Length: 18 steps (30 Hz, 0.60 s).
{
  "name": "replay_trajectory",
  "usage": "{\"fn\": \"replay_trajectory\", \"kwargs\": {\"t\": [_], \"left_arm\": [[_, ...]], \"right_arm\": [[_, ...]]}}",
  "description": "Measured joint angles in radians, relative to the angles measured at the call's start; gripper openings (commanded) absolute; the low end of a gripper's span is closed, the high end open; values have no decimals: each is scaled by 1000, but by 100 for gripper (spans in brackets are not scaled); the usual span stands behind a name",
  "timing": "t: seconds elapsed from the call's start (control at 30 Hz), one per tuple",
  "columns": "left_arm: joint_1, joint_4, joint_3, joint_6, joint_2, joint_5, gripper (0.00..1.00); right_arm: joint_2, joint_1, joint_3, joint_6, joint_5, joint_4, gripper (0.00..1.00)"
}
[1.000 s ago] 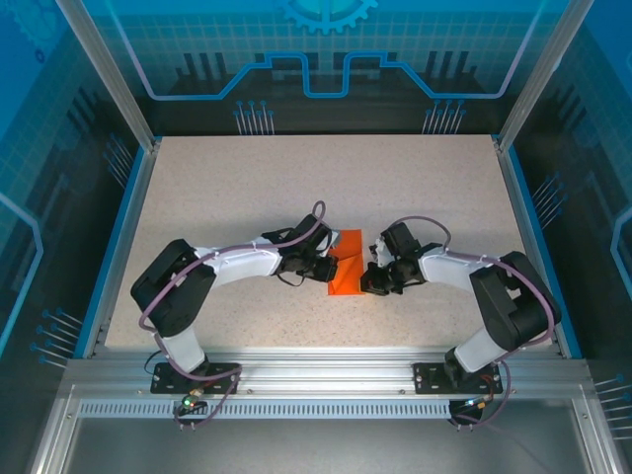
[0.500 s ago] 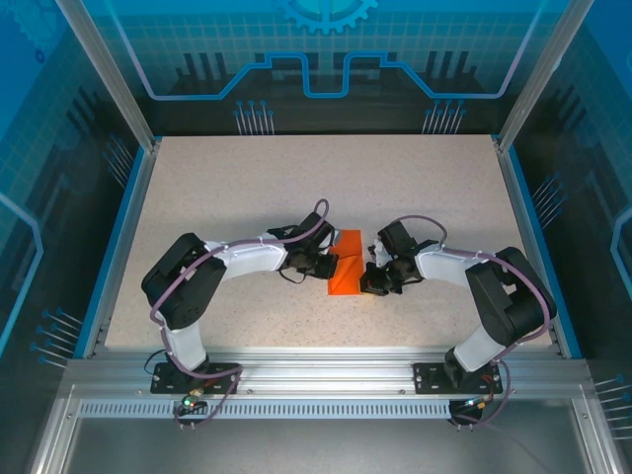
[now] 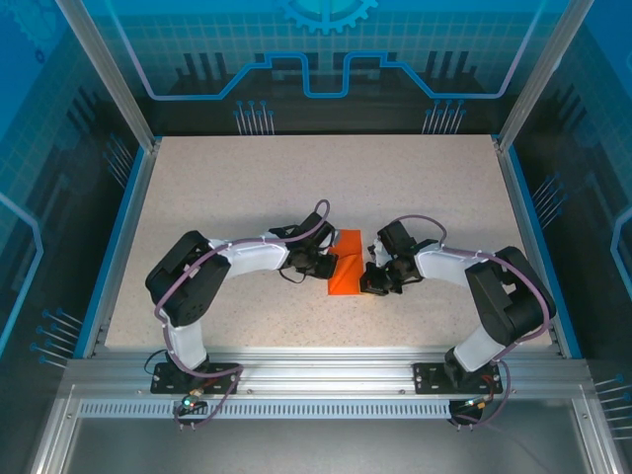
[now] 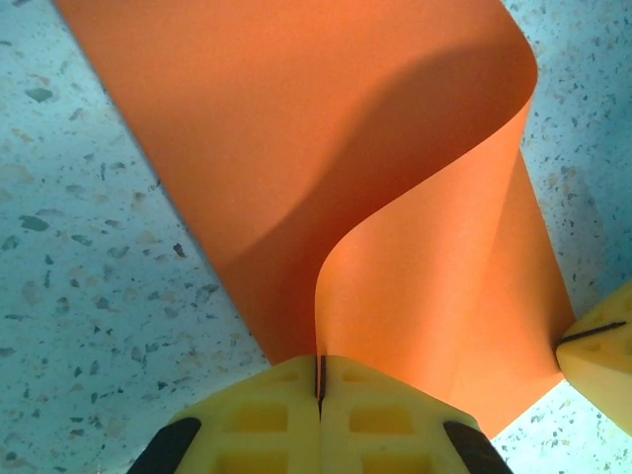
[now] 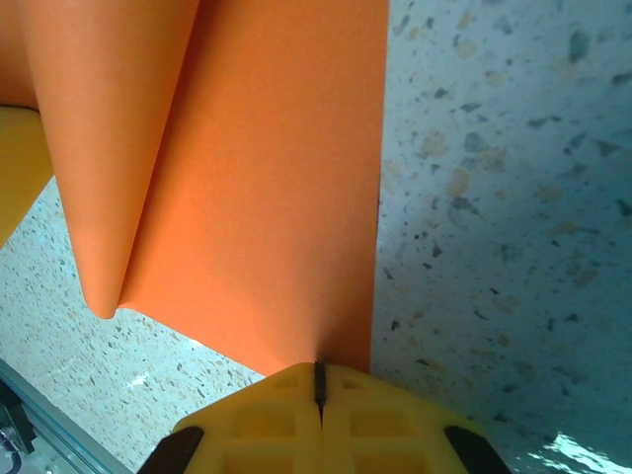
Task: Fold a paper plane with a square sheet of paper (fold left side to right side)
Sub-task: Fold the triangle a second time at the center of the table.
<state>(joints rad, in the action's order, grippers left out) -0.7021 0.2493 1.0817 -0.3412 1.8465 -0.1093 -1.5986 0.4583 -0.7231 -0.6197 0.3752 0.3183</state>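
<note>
— What's the work surface like?
— A speckled beige tabletop (image 3: 296, 188) with a blue rim (image 3: 124, 227) and a slotted aluminium rail (image 3: 326, 375) along the near side.
— And around it?
— Blue panels (image 3: 395, 44) printed with grids and circuit lines, a gear emblem (image 3: 326, 10) up top, and slanted metal posts (image 3: 104, 69) at the back corners.

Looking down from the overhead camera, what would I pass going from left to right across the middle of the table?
Left arm → left pincer → orange paper → right pincer → right arm. Both pincers are shut on the paper.
</note>
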Motion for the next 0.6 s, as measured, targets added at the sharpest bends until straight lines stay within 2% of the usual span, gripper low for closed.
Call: {"fn": "replay_trajectory", "kwargs": {"t": [0.6], "left_arm": [[1, -1, 10, 0, 26, 6, 4]], "right_arm": [[-3, 1, -5, 8, -1, 6, 0]]}}
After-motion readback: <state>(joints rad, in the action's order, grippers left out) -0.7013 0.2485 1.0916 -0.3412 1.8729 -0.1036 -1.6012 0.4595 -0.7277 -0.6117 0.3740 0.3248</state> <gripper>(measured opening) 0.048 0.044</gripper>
